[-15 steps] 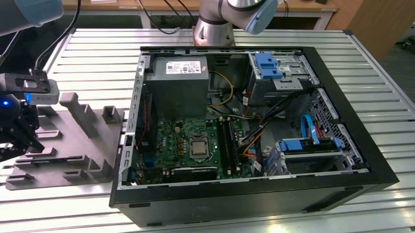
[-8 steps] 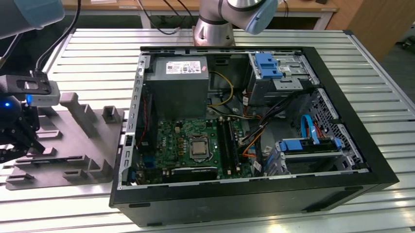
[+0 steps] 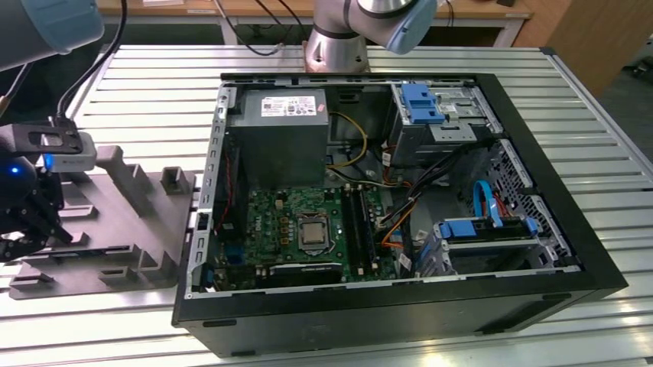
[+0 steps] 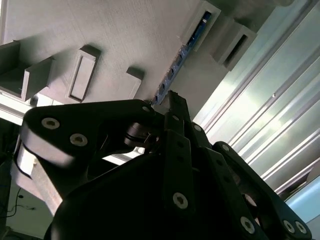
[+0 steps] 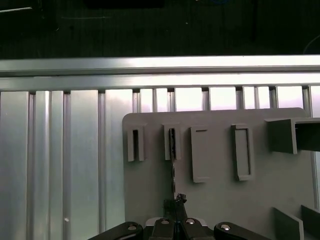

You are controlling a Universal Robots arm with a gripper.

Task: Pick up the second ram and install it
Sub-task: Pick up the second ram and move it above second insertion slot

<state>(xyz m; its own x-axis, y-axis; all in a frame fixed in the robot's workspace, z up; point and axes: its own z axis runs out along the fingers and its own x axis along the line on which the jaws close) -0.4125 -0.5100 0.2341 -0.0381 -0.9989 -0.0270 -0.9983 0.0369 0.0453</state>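
While the ribbed metal surface (image 3: 133,99) spreads under everything, the largest thing on it is the open black computer case (image 3: 408,317), lying on its side with the green motherboard (image 3: 275,222) and its long black slot rails (image 3: 357,222) facing up. Behind the case, the arm (image 3: 352,23) rises from its grey base at the far edge of the surface. To the exterior view's left of the case, just beside its wall, lies the grey holder tray (image 3: 133,206), a flat plate with raised blocks and narrow slots; both wrist views look along it (image 4: 100,30) (image 5: 220,200).

Over the tray's far-left part hangs the gripper (image 3: 23,222), well apart from the case. In both wrist views its black jaws are drawn close together (image 4: 167,100) (image 5: 176,202), pinching the near end of the second ram (image 4: 180,57). That stick stands on its long edge in the tray, its far end seated in a raised slot block, its dark blue-green face showing a row of chips. Seen edge-on in the first wrist view, the ram (image 5: 172,165) is a thin dark line running from that slot straight into the jaws.
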